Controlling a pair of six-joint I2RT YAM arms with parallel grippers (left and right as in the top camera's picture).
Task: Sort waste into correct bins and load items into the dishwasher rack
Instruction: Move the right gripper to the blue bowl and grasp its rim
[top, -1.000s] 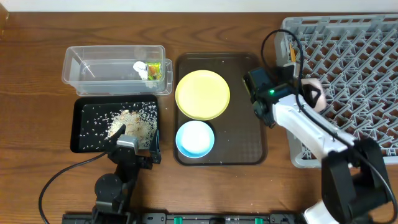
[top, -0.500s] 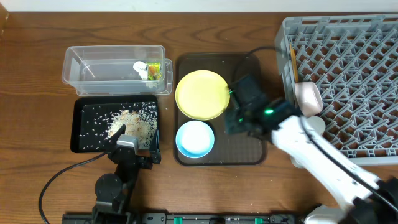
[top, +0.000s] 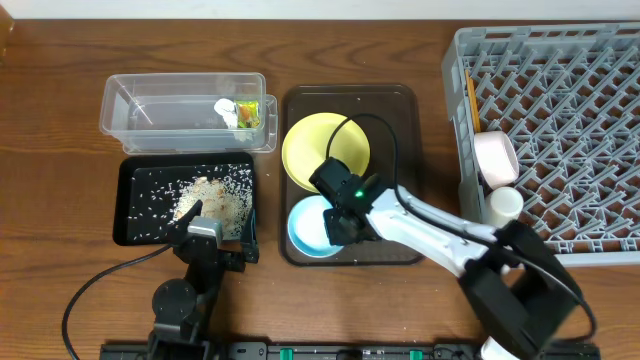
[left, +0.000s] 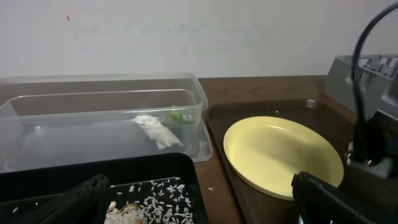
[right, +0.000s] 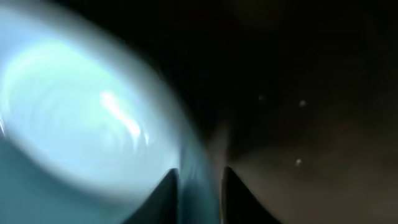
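Observation:
The light blue bowl (top: 308, 225) sits on the brown tray (top: 400, 130), below the round yellow plate (top: 325, 150). My right gripper (top: 337, 226) is at the bowl's right rim; in the right wrist view its fingers (right: 199, 180) straddle the rim of the blurred bowl (right: 81, 106). My left gripper (top: 215, 238) is open and empty at the black tray's (top: 135, 215) front edge, over the rice scraps (top: 210, 195). The wrapper (top: 248, 112) lies in the clear tub (top: 150, 110). The pale pink bowl (top: 495, 157), white cup (top: 505, 205) and chopsticks (top: 470, 95) are in the grey rack (top: 560, 130).
The left wrist view shows the tub (left: 93, 106) with the wrapper (left: 177, 115), the black tray (left: 124, 171) with rice (left: 155, 199), the plate (left: 283, 152) and the open left fingers (left: 199, 202). The right arm's cable arcs over the plate.
My right arm has swung left from the rack, across the brown tray, down to the blue bowl's rim. The pale pink bowl stays in the rack. The left arm has not moved.

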